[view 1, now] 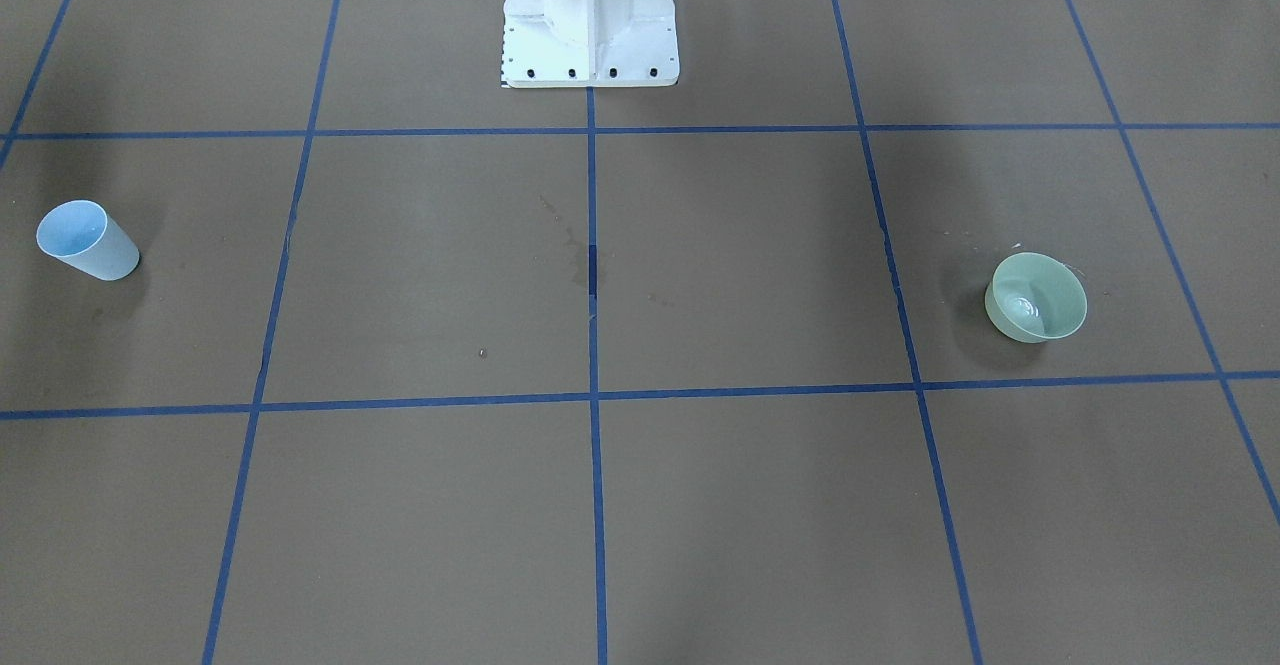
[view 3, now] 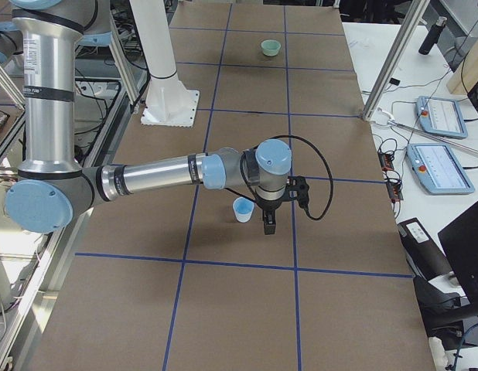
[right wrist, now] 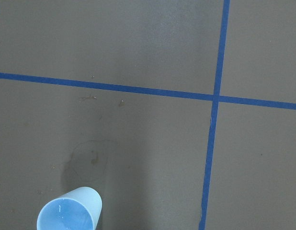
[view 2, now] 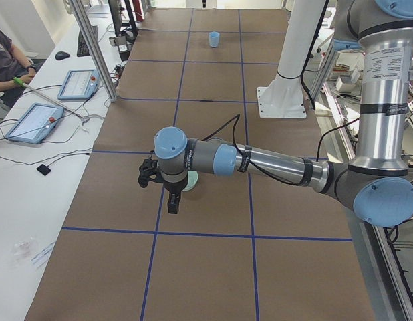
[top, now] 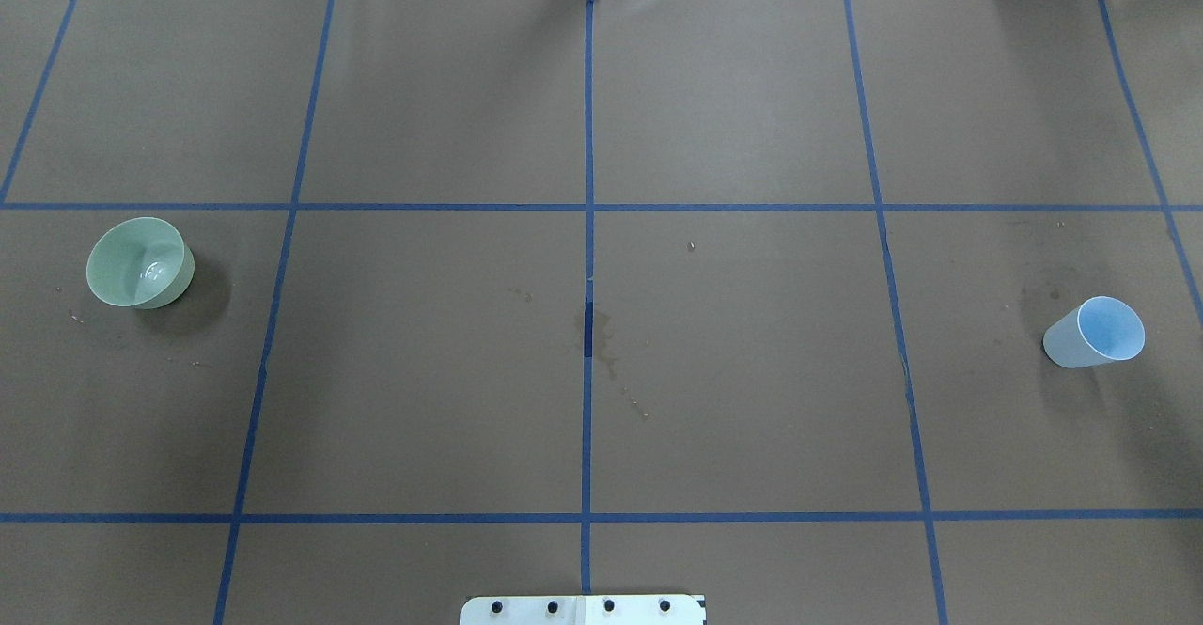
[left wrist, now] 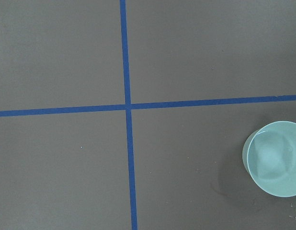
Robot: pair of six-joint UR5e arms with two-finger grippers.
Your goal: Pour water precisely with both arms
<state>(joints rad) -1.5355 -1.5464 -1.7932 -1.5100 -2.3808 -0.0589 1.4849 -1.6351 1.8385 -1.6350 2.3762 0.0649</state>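
Note:
A pale green bowl (view 1: pixel 1036 297) stands on the brown table on my left side (top: pixel 139 262), with faint glints of water (top: pixel 150 273) in its bottom. It sits at the right edge of the left wrist view (left wrist: pixel 275 158). A light-blue cup (view 1: pixel 88 240) stands upright on my right side (top: pixel 1095 333), at the bottom of the right wrist view (right wrist: pixel 70 211). My left gripper (view 2: pixel 168 200) hangs above and beside the bowl (view 2: pixel 191 182). My right gripper (view 3: pixel 268 224) hangs beside the cup (view 3: pixel 244 209). I cannot tell whether either is open or shut.
Blue tape lines (top: pixel 588 258) divide the table into squares. The white pedestal (view 1: pixel 590 20) stands at the robot's side of the table. Dried stains (top: pixel 601 334) mark the middle. Tablets and cables (view 2: pixel 39 120) lie off the table's far edge, where an operator sits.

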